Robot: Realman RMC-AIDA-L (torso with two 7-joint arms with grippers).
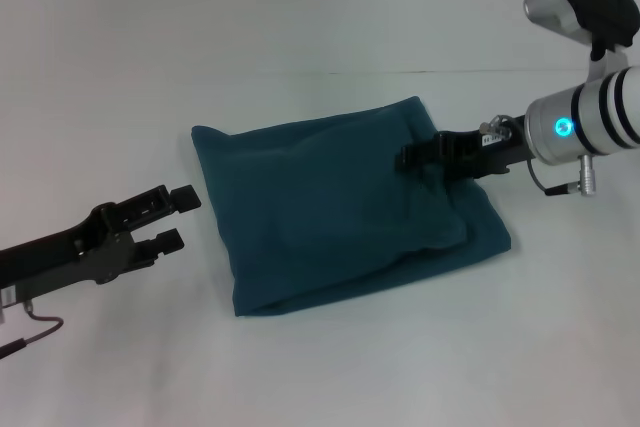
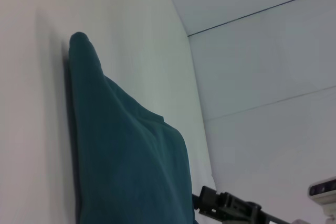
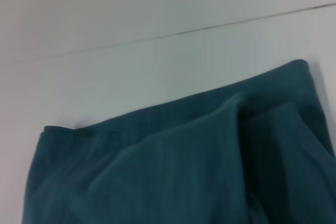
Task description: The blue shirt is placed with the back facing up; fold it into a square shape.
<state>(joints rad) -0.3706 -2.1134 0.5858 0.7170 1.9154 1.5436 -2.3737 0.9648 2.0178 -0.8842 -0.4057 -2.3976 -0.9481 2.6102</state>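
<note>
shirt (image 1: pixel 340 212): folded to a rough square at table (image 1: pixel 320 377) centre | right tool (image 1: pixel 412 159): over shirt's 2 o'clock edge, jaw state cannot tell | left tool (image 1: pixel 178 219): open, empty, off shirt at 9 o'clock | risk: right tool may snag top layer on withdrawal, opening the fold

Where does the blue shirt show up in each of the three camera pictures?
Head view: the blue shirt lies folded mid-table, the right gripper over its far right part.
Left wrist view: it fills the lower left.
Right wrist view: it fills the lower half.
Shared landmark: the shirt's far folded edge.
</note>
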